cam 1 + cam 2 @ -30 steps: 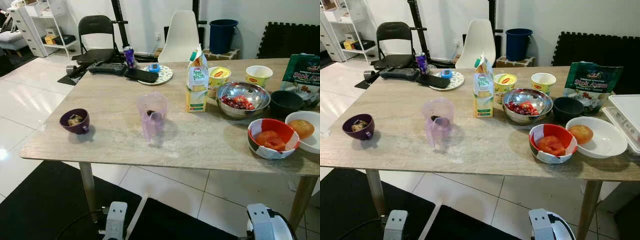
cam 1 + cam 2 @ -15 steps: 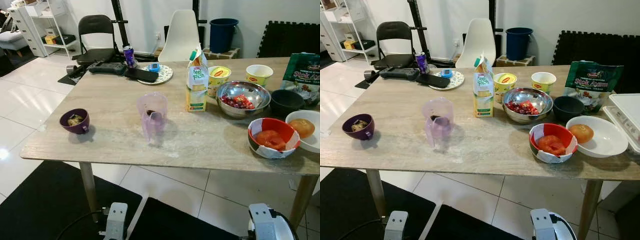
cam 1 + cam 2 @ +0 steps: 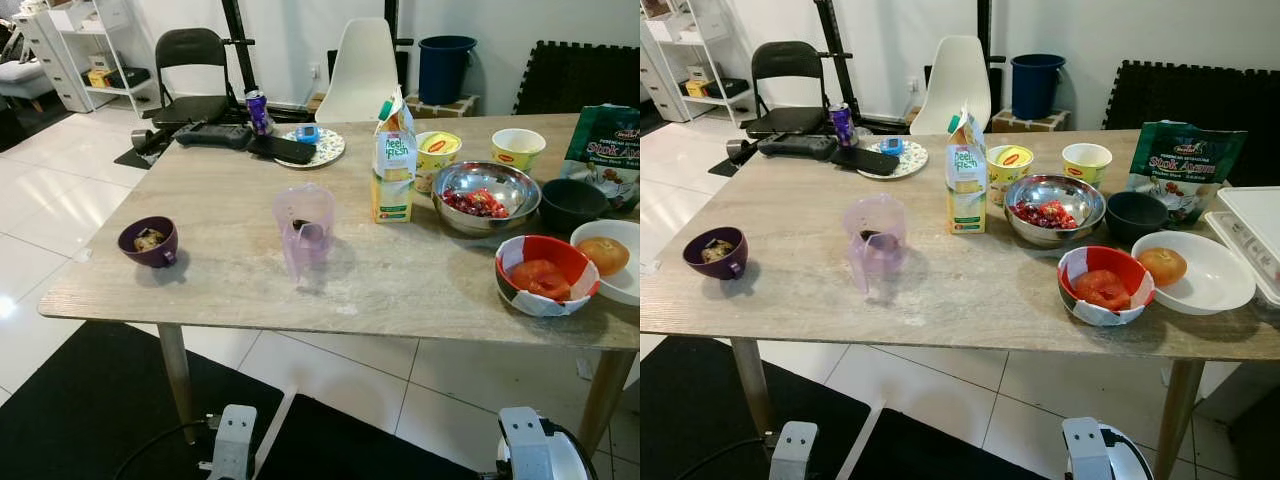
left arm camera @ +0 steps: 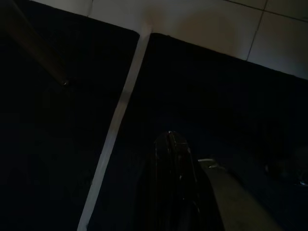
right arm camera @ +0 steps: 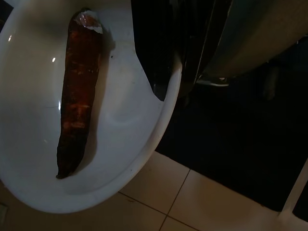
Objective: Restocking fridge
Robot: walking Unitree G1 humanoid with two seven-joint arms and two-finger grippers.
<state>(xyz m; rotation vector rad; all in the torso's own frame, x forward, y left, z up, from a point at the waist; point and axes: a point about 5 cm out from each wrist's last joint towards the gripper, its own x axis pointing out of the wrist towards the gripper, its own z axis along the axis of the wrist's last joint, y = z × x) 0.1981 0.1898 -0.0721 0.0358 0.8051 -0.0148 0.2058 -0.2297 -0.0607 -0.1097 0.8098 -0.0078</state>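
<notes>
1. A white plate (image 5: 120, 159) carrying one long, dark orange carrot (image 5: 77, 96) hangs low, over pale floor tile and a black mat (image 5: 231, 144).
2. The right pincer (image 5: 166, 79) is pinching the plate's rim, one black finger lying over the edge beside the carrot's side of the dish.
3. The left pincer (image 4: 172, 144) hangs over the black mat; that view is too dark, so I cannot tell whether it is spread or pressed together.
4. On the tabletop (image 3: 230, 200), a juice carton (image 3: 394, 160) stands upright near the middle, toward the far edge.
5. Just beside it, toward the right edge, sits a steel bowl (image 3: 486, 197) with red pieces inside, and behind that stand two yellow cups (image 3: 438, 155) (image 3: 518, 150).
6. Near the right edge are a dark bowl (image 3: 572, 205), a green bag (image 3: 610, 140), a red bowl (image 3: 541, 275) of tomatoes and a white bowl (image 3: 625, 285) with a round orange item.
7. A translucent purple jug (image 3: 304, 230) stands at the middle, nearer the front edge.
8. A purple cup (image 3: 149, 241) sits close to the left edge, well apart from the jug.
9. At the far left corner lie a patterned plate (image 3: 325, 148) and a can (image 3: 258, 112).
</notes>
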